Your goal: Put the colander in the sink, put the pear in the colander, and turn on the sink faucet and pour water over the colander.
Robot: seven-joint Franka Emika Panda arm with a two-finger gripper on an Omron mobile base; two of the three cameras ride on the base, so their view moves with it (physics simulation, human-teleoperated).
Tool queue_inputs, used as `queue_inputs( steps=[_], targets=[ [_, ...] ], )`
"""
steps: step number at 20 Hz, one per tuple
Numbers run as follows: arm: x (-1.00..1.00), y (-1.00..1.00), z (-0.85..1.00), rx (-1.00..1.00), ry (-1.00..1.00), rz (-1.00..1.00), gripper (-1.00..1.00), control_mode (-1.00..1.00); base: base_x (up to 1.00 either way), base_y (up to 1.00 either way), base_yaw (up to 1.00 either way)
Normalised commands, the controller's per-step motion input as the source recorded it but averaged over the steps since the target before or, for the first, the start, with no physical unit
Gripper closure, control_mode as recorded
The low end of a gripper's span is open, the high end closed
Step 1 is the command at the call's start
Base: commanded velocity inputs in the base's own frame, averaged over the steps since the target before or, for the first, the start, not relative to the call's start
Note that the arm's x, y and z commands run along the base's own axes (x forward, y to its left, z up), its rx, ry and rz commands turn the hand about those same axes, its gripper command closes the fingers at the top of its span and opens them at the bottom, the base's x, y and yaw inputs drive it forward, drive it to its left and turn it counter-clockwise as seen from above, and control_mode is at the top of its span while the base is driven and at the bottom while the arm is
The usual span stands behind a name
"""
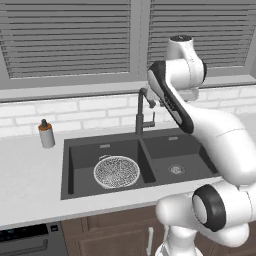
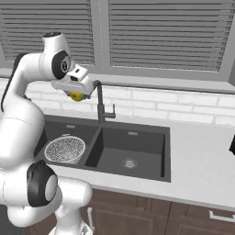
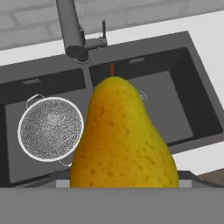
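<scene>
White countertop [image 1: 30,175] under shuttered windows [image 2: 160,32], brick-tile backsplash [image 1: 75,112] behind, and the dark grey double sink [image 1: 145,142] set in the middle. The gripper [image 2: 77,95] hangs high over the sink beside the faucet [image 2: 99,103], its fingertips showing on either side of the fruit, so the grip looks closed around the pear [image 3: 122,140] but contact itself is hard to make out. The pear is yellow, speckled, its base cut off in the hand view. Below and to the left, the round mesh colander [image 1: 116,171] sits in the left basin, thin-rimmed. A soap bottle [image 1: 46,134] stands on the counter.
</scene>
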Motion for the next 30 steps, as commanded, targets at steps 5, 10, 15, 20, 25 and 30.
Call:
queue_inputs(
  steps=[5,10,15,20,25,30],
  targets=[
    [0.05,1.00,-0.22,0.00,-0.06,0.00,1.00,-1.00,0.00,0.00,0.00],
    [0.40,1.00,-0.10,-0.01,0.11,0.00,1.00,-1.00,0.00,0.00,0.00],
    [0.64,1.00,-0.46,-0.05,0.25,0.00,1.00,-1.00,0.00,0.00,0.00],
    [0.51,0.93,-0.79,-0.11,0.09,-0.03,1.00,-1.00,0.00,0.00,0.00],
    [0.27,0.23,-0.84,-0.06,0.00,-0.04,1.00,-1.00,0.00,0.00,0.00],
    [0.16,-0.12,-0.70,0.00,0.00,0.00,1.00,-1.00,0.00,0.00,0.00]
  ],
)
